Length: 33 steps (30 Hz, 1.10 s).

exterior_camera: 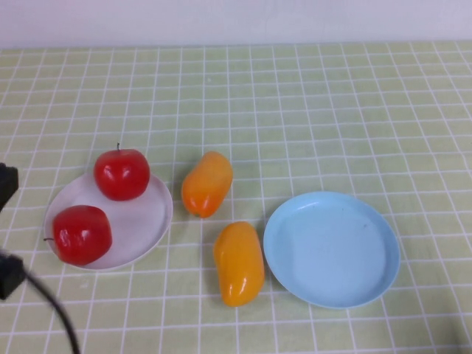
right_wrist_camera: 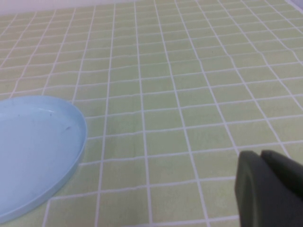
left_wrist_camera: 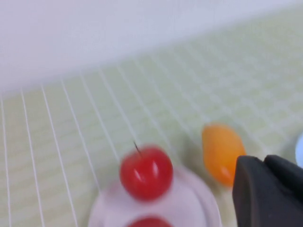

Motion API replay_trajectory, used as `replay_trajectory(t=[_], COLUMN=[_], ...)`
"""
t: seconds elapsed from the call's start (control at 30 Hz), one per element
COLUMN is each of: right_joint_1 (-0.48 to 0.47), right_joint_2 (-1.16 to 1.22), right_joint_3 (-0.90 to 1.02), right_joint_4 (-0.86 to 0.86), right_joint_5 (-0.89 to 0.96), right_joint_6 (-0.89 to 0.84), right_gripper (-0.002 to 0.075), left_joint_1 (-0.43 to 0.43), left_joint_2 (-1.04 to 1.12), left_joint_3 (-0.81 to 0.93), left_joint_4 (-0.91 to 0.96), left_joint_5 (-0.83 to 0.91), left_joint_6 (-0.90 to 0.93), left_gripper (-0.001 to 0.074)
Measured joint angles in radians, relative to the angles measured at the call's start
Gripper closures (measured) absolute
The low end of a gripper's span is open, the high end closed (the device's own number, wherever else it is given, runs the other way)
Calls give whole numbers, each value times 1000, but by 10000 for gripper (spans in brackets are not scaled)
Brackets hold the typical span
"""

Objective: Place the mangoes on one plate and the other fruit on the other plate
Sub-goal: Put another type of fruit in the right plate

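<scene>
Tablecloth [exterior_camera: 310,110], pale green with a white grid, covers the whole table. On it at the near right sits the light blue plate [exterior_camera: 332,249], bare; the right wrist view catches only part of its rim. The white plate [exterior_camera: 136,221] lies at the near left and carries both red apples: one [exterior_camera: 122,174] at its far edge, the other [exterior_camera: 82,234] at its near left edge (in the left wrist view this second apple is cut off, only its top showing). Between the plates, on the cloth, lie the two mangoes: the farther mango [exterior_camera: 207,184] just right of the white plate, the nearer mango [exterior_camera: 239,262] just left of the blue plate's rim, not visibly touching it.

The left gripper [exterior_camera: 6,228] pokes in at the left edge of the high view, beside the white plate, dark and mostly cut off; its fingers are closed. The right gripper [right_wrist_camera: 270,189] shows only as a dark corner in its own wrist view, over bare cloth right of the blue plate, its fingers likewise closed.
</scene>
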Motion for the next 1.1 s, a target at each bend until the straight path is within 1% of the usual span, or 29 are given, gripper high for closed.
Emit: replay_trajectory(t=[0.07,0.13,0.23,0.33,0.47,0.6,0.7,0.8,0.97,1.1], right_joint_1=[0,0,0,0,0,0,0,0,0,0], right_joint_2=[0,0,0,0,0,0,0,0,0,0], right_joint_3=[0,0,0,0,0,0,0,0,0,0], right_joint_4=[0,0,0,0,0,0,0,0,0,0], right_joint_5=[0,0,0,0,0,0,0,0,0,0], right_joint_6=[0,0,0,0,0,0,0,0,0,0], right_gripper=[743,743,743,743,743,743,743,743,743,743], left_joint_1=[13,46,149,246,335,388,397,399,399,399], left_joint_2=[-72,-153,-295,-423,-571,-602,-603,-605,-605,-605], left_joint_3=[92,186,336,452,574,675,721,725,727,728], left_joint_4=[6,4,-33,-57,-88,-109,-118,-126,-102,-100], left_joint_5=[-120,-227,-361,-403,-403,-414,-409,-341,-157,-132], left_joint_6=[30,68,114,121,121,116,106,100,99,99], left_gripper=[731,731,731,731,731,731,731,731,731,731])
